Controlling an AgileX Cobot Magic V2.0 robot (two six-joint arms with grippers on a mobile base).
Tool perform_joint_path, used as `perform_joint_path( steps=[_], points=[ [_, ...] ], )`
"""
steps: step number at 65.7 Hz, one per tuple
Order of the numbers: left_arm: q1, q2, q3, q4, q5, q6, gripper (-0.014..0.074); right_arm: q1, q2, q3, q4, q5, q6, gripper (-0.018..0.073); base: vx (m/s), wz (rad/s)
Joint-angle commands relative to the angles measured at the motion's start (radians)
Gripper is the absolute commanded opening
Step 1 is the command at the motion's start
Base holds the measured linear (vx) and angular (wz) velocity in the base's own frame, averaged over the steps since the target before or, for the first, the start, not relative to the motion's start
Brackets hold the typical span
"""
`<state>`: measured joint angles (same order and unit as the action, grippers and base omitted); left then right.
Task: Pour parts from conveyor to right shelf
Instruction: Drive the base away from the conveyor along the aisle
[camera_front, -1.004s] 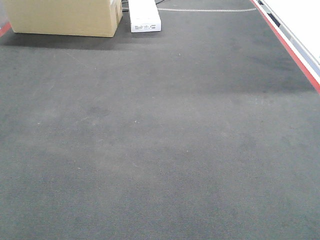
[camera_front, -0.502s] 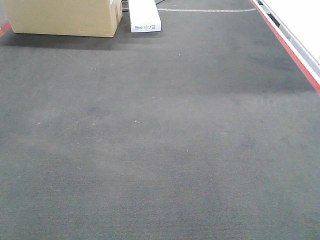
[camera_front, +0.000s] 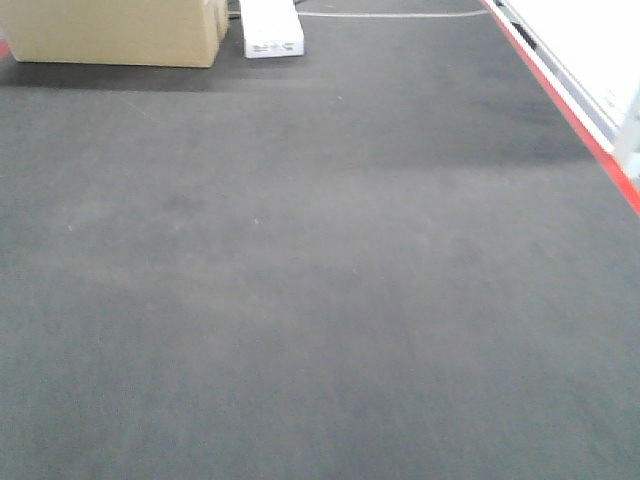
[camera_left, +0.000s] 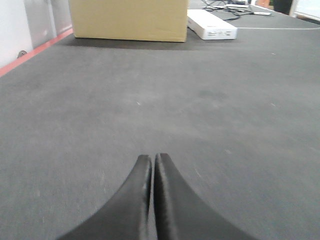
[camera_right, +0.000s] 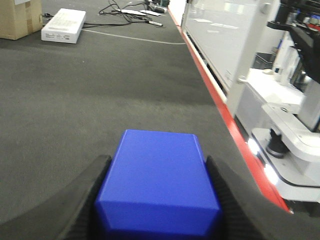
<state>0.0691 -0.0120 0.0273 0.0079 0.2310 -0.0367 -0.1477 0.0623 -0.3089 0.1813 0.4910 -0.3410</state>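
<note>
Blue box (camera_right: 157, 182) is held between the two dark fingers (camera_right: 85, 200) of the right gripper (camera_right: 156, 167), which are pressed against its left and right sides. Only its closed top and front edge are seen, so its contents cannot be told. Ahead of these fingers a grey work surface is spread; far ahead and to their left a flat white carton (camera_right: 63, 25) is laid, with loose cables (camera_right: 130, 10) beyond it. To the right of the fingers a red edge strip (camera_right: 220, 100) is run alongside a white panelled structure (camera_right: 220, 40).

The left gripper (camera_left: 152, 160) is closed on nothing, its curved black fingers (camera_left: 130, 200) being brought together tip to tip above the work surface. Well ahead of them a cardboard box (camera_left: 129, 20) is placed on the work surface, and the white carton is seen just to its right, ahead and to the right of the fingertips. No gripper is shown in the front-facing view.
</note>
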Motion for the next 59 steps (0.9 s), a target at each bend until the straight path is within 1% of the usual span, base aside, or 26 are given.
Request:
perform_joint_path(
  steps=[1, 13, 30, 47, 59],
  points=[
    [-0.004, -0.013, -0.02, -0.008, -0.074, -0.008, -0.0006, -0.004, 0.014, -0.025, -0.002, -0.078, -0.007, -0.0005, -0.26, -0.14],
    [-0.004, -0.013, -0.02, -0.008, -0.074, -0.008, -0.0006, -0.004, 0.014, -0.025, -0.002, -0.078, -0.007, -0.0005, -0.31, -0.22],
    [-0.004, -0.013, -0.02, -0.008, -0.074, -0.008, -0.0006, -0.004, 0.014, -0.025, -0.002, -0.078, -0.007, -0.0005, -0.41, -0.38],
    [-0.004, -0.013, -0.02, -0.008, -0.074, -0.008, -0.0006, -0.004, 0.014, -0.025, -0.002, -0.078, -0.007, -0.0005, -0.47, -0.49],
    [-0.004, -0.013, -0.02, -0.008, -0.074, -0.008, -0.0006, -0.004, 0.014, -0.025, -0.002, -0.078, -0.007, -0.0005, -0.48, -0.66]
  ],
)
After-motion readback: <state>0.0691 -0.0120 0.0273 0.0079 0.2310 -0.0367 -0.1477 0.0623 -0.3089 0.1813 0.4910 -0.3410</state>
